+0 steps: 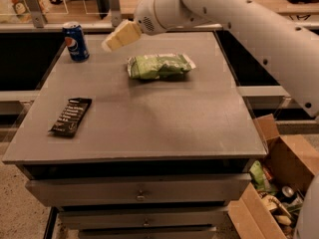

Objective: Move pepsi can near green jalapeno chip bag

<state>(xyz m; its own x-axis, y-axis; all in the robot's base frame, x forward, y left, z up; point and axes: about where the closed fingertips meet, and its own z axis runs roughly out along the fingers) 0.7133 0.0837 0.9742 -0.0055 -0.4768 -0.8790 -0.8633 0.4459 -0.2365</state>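
The blue pepsi can (76, 42) stands upright at the far left corner of the grey table (149, 118). The light green jalapeno chip bag (159, 66) lies flat near the far middle of the table, well to the right of the can. My gripper (113, 40), with cream-coloured fingers, hangs above the table between the can and the bag, a little right of the can and holding nothing. The white arm reaches in from the upper right.
A flat black snack-bar wrapper (71, 116) lies at the table's left edge. An open cardboard box (279, 183) with assorted items sits on the floor at the right. Drawers (139, 193) are below the tabletop. A railing runs behind the table.
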